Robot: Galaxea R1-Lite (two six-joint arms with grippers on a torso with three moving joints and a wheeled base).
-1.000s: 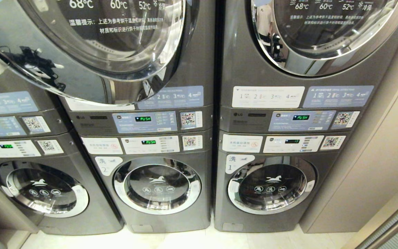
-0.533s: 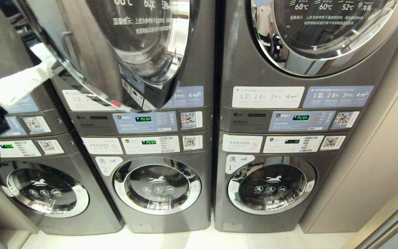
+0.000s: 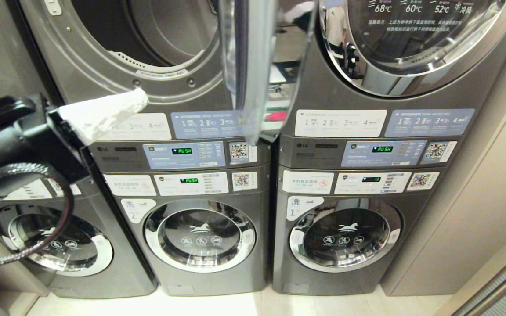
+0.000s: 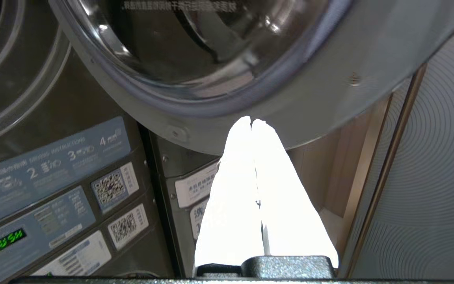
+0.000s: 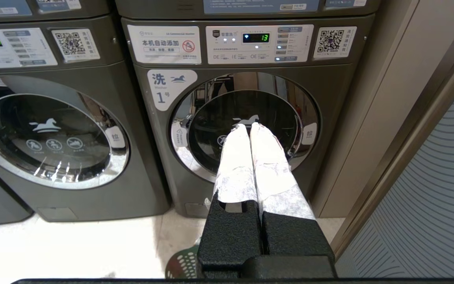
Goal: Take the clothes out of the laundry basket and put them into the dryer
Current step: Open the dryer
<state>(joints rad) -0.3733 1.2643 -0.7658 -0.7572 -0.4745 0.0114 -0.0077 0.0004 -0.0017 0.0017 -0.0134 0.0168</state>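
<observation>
Self-service laundry: stacked grey dryers (image 3: 384,52) over washers (image 3: 200,239), numbered, side by side; instruction stickers (image 3: 341,123), QR codes (image 3: 436,150), "PUSH" displays (image 3: 182,151), pale tiled floor (image 3: 235,305).

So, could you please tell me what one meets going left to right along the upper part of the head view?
Left claw → open dryer drum → swung-open dryer door, seen edge-on → closed dryer door → beige wall panel.
</observation>
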